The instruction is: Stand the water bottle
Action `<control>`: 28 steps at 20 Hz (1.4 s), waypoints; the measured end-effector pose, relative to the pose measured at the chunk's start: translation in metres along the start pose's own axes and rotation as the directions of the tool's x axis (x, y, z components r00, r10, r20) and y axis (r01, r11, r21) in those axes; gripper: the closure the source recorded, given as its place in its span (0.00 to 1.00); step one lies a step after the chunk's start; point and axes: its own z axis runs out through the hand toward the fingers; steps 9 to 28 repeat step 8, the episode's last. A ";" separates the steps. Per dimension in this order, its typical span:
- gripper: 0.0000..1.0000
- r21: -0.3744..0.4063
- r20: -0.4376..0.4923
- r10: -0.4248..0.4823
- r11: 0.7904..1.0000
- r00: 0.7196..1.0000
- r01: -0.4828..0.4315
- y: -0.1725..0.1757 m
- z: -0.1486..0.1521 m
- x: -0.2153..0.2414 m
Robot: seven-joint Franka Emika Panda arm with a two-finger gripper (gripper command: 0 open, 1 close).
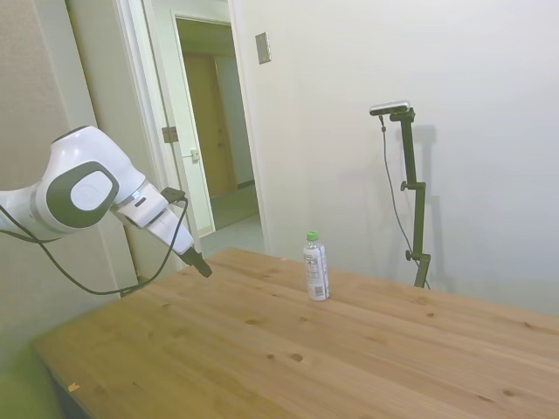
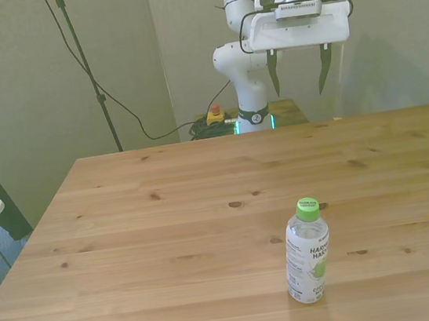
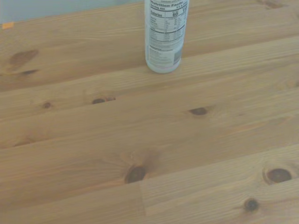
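One small clear plastic water bottle (image 2: 307, 253) with a green screw cap (image 2: 307, 208) and a white printed label is the only loose item on the pale wooden plank table (image 2: 166, 214). It stands upright on its base, cap at the top, in the near part of the table toward the front view's right. The side view shows it vertical as well, and the wrist view catches its lower label and base resting flat on the boards.

Nothing is between the fingers of the white arm's two-finger gripper (image 2: 297, 70); in the front view the two dark fingers hang spread wide, pointing downward. The gripper is raised above the far edge of the table, well apart from the bottle and touching nothing.

Judging by how things lie, the standing step looks finished: the bottle is upright and free of the gripper, so the task seems to be at its end, with the arm clear. What remains calls for very little, only that any further motion keeps the arm high and away from the bottle. A light, narrow bottle like this would probably tip from a slight brush or a jolt to the table.
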 end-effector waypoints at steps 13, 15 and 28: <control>0.00 0.021 0.135 -0.014 1.000 0.991 0.012 -0.006 0.004 -0.005; 0.00 0.021 0.135 -0.014 1.000 0.991 0.012 -0.006 0.004 -0.005; 0.00 0.021 0.135 -0.014 1.000 0.991 0.012 -0.006 0.004 -0.005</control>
